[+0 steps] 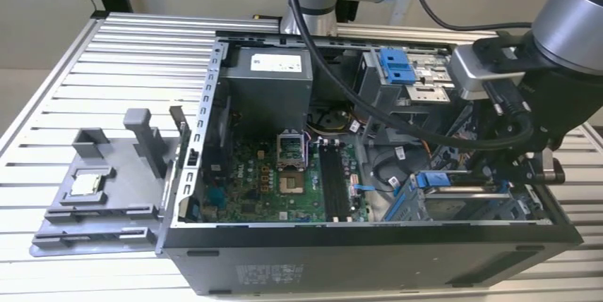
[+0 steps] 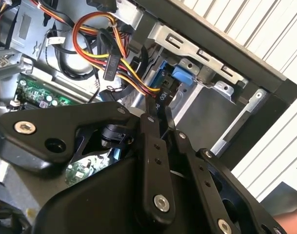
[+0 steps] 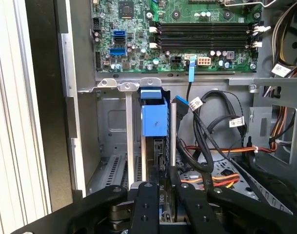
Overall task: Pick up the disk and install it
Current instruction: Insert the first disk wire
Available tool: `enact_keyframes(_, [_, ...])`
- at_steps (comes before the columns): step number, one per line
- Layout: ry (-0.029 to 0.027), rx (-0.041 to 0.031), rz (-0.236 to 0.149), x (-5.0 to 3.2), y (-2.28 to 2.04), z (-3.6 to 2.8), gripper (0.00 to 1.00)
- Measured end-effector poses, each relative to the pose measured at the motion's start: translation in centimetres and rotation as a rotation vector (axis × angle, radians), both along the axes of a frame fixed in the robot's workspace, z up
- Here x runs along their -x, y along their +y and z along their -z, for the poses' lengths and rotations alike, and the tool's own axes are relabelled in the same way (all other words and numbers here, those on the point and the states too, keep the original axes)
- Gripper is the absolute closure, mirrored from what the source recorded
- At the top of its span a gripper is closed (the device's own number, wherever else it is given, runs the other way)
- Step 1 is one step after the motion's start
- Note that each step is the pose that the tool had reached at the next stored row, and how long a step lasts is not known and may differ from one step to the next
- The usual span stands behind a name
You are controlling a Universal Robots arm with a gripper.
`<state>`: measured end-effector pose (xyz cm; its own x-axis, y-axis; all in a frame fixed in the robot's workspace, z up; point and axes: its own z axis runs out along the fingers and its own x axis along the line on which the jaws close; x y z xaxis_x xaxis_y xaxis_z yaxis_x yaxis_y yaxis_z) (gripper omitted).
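The disk (image 3: 154, 119) stands on edge in the drive cage at the computer case's front corner, its bright blue bracket end facing the motherboard. In the exterior view the disk (image 1: 436, 179) shows as a blue end with a metal rail running toward my gripper (image 1: 513, 175). The black fingers of my gripper (image 3: 162, 181) are close together around the black cable connector at the disk's near end, shut on it. In the second wrist view the gripper (image 2: 160, 116) points into the cage toward the disk's blue bracket (image 2: 183, 77).
Bundled black, red and yellow cables (image 3: 211, 146) hang right beside the cage. The motherboard (image 3: 187, 34) lies beyond it. A second blue latch (image 1: 397, 65) sits on the upper bay. A grey fixture (image 1: 104, 189) holding a small silver chip stands to the exterior view's left of the case.
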<state>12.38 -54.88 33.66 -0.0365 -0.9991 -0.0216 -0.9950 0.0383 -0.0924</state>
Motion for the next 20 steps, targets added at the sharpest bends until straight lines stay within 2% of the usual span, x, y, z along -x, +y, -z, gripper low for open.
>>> enact_keyframes(6, [0.0000, 0.0185, -0.004, 0.00, 0.00, 0.27, 1.00])
enact_keyframes(9, [0.0000, 0.0251, -0.005, 0.01, 0.02, 0.48, 1.00])
enact_keyframes(20, [-0.0006, 0.0282, -0.005, 0.03, 0.47, 0.96, 1.00])
